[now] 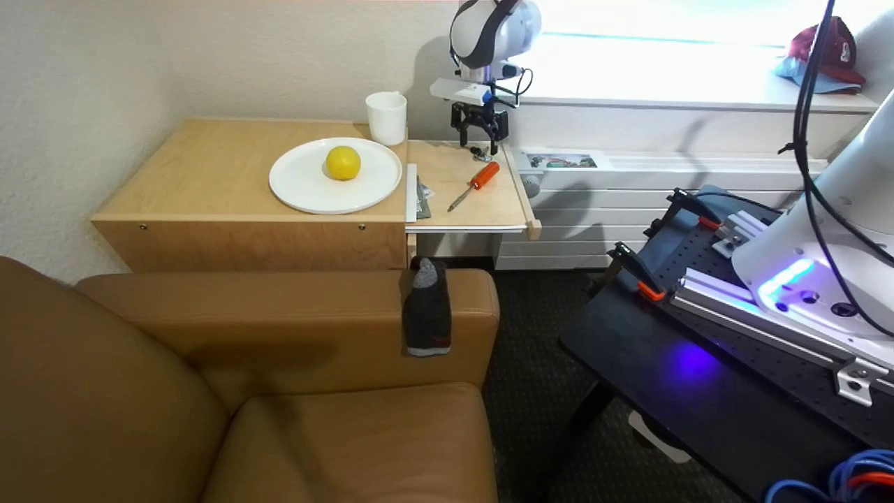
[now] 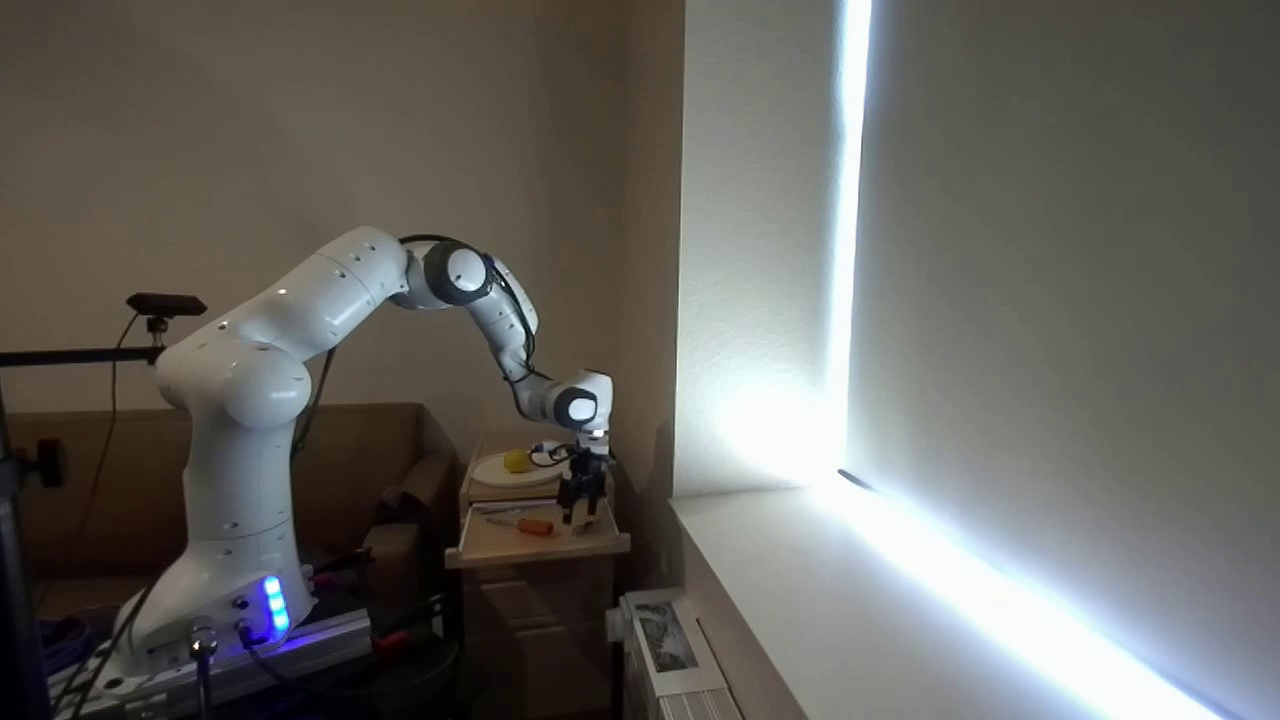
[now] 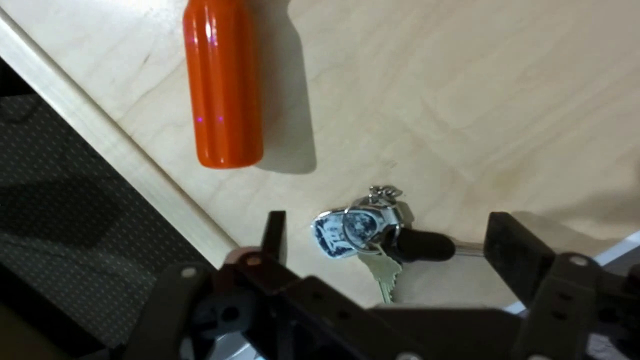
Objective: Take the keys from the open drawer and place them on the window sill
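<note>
- In the wrist view, the screwdriver [image 3: 225,90] is lying at upper left.
- The keys [image 3: 361,228] are resting in the open drawer [image 3: 475,125], long axis running left to right, one key [image 3: 382,270] pointing down this view, the only one showing its teeth; fob [image 3: 331,234] markings are blurring unreadably.
- The end effector [image 1: 479,144] is standing spread, straddling them.
- In an exterior view, the window sill [image 1: 649,80] is bearing a maroon cap [image 1: 834,52].

No text, label, brand or number can be read.
Below the hand [image 3: 388,225], the keys [image 3: 367,230] bear dark marks on a pale, rounded face, illegible in the wrist view; in an exterior view, well apart from the hand, a dark red cap [image 1: 835,50] shows a pale emblem and a dark sock [image 1: 427,309] a small red mark, both too small to make out.
</note>
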Action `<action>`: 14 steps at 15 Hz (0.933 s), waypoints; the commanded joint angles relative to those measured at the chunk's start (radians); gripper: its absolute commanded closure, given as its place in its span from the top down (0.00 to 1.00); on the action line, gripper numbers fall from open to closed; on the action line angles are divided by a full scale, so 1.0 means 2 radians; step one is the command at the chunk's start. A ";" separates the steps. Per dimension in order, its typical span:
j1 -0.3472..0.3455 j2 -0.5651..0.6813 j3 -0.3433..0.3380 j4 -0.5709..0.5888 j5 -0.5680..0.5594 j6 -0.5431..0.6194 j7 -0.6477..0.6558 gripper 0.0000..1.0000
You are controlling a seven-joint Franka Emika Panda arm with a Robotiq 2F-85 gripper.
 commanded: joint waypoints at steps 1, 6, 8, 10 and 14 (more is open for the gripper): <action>-0.009 0.033 0.000 0.043 0.015 -0.030 0.002 1.00; -0.010 0.048 -0.001 0.067 0.015 -0.044 0.001 0.66; -0.011 0.050 -0.001 0.075 0.014 -0.048 0.001 0.52; -0.013 0.052 -0.002 0.079 0.014 -0.049 0.001 0.38; -0.018 0.049 -0.007 0.075 0.013 -0.064 0.001 0.12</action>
